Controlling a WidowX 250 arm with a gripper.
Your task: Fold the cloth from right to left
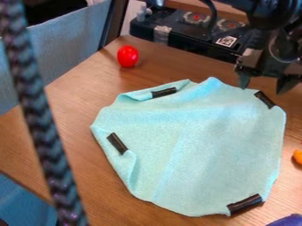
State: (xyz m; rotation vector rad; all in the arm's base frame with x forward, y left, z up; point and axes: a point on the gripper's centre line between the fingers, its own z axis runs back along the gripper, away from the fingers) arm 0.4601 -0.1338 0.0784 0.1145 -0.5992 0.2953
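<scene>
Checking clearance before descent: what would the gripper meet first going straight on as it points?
Probably the cloth, at its upper-right edge near the black strip there; how high the gripper hangs is unclear.

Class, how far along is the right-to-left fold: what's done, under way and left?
Done: none of that fold appears made; the cloth lies spread, with small flaps at its left and upper left edges. In hand: nothing; the gripper is open near its upper right edge. Left: bringing the right side over leftward.
</scene>
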